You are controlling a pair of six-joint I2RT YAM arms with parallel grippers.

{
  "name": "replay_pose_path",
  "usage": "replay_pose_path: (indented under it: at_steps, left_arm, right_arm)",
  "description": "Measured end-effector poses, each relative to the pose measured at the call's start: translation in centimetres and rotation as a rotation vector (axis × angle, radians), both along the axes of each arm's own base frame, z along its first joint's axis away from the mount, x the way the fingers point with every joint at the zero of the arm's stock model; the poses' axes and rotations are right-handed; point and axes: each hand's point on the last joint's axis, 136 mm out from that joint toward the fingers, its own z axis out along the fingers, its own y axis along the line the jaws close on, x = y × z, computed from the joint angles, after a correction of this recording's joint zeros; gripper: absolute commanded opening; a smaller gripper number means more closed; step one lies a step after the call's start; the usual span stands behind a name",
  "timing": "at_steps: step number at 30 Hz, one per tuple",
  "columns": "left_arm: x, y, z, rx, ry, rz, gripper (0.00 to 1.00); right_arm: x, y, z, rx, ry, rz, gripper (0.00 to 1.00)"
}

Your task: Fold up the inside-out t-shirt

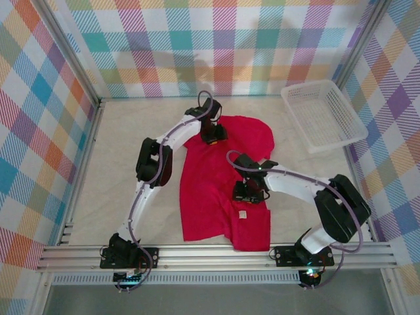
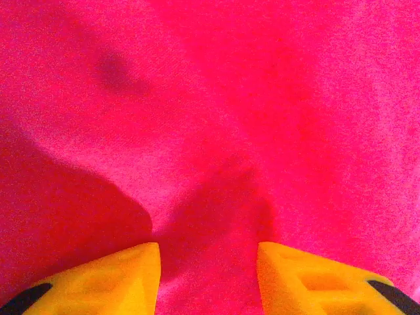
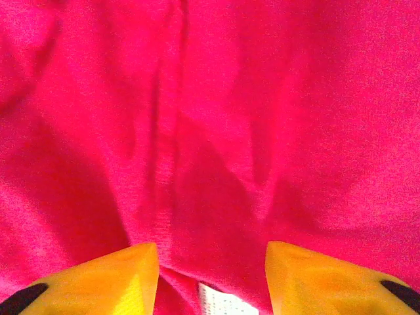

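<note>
Top external: t-shirt (image 1: 207,197) lies under my spread fingers, long axis running from left gripper (image 1: 213,137) toward right gripper (image 1: 250,194).

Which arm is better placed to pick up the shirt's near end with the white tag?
Right. The right gripper is over the t-shirt just beyond the white tag; the left gripper is at its far end.

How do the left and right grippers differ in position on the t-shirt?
The left gripper sits at the t-shirt's far edge; the right gripper is over its near half. A white tag shows between the right fingers; a cloth pucker rises between the left fingers. Both are close over the cloth, fingers apart.
</note>
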Motion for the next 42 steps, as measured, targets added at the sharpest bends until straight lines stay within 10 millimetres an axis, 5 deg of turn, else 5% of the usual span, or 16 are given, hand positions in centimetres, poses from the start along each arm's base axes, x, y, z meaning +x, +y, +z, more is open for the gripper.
replay_pose_path:
  at_steps: [5, 10, 13, 19, 21, 27, 32, 35, 37, 42]
  left_arm:
    - [-3.6, 7.2, 2.2, 0.059, 0.056, 0.088, 0.41]
    - [-8.4, 14.0, 5.1, 0.073, 0.034, 0.209, 0.41]
    - [-12.3, 14.0, 4.1, 0.026, 0.057, 0.218, 0.40]
    - [-17.7, 13.9, -1.9, -0.002, 0.215, 0.247, 0.36]
    - [-17.3, 14.2, -2.6, -0.017, 0.245, 0.265, 0.34]
    - [-11.1, 16.0, -2.3, -0.030, 0.188, 0.332, 0.28]
    - [-9.4, 18.3, -1.8, 0.064, 0.146, 0.367, 0.29]
    - [-10.1, 19.0, -1.0, 0.129, 0.121, 0.372, 0.28]
    - [-10.9, 19.2, 0.9, 0.177, 0.055, 0.370, 0.28]
    - [-14.4, 17.8, 8.0, 0.188, -0.195, 0.326, 0.30]
  right_arm:
    - [4.3, 1.3, 1.6, -0.002, -0.058, -0.018, 0.44]
    - [7.8, 2.3, -0.6, -0.048, -0.025, -0.011, 0.43]
    - [8.9, 1.9, -2.8, -0.090, 0.022, -0.009, 0.42]
    - [12.9, 1.2, -2.5, -0.039, 0.041, -0.039, 0.41]
    - [15.1, 1.2, -2.3, -0.024, 0.020, -0.047, 0.41]
    - [20.9, 0.5, -1.8, 0.024, -0.036, -0.073, 0.41]
    - [23.5, -1.4, 0.0, 0.039, -0.075, -0.090, 0.37]
    - [21.8, -2.7, 1.9, 0.051, -0.087, -0.098, 0.25]
    - [18.2, -2.8, 3.2, 0.070, -0.087, -0.085, 0.22]
    - [5.6, -0.4, 4.1, 0.144, -0.050, 0.032, 0.23]
